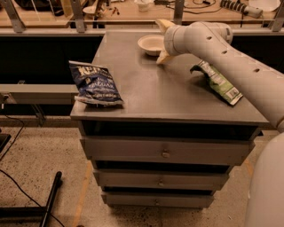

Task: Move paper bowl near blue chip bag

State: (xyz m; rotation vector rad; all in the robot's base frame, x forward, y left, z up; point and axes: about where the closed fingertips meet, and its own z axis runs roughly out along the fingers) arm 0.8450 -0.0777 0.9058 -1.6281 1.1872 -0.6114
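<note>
The paper bowl point(151, 44) is a small cream bowl standing upright at the far middle of the grey cabinet top point(164, 95). My gripper point(162, 41) is just to the right of the bowl, open, with one finger above and one finger point(163, 58) low at the bowl's right side. It holds nothing. The blue chip bag point(94, 84) lies flat at the cabinet's front left corner, well apart from the bowl.
A green and white chip bag point(218, 80) lies on the right side of the top, under my arm point(230, 57). The cabinet has drawers point(165, 153) below. A workbench with clutter point(133, 9) runs behind.
</note>
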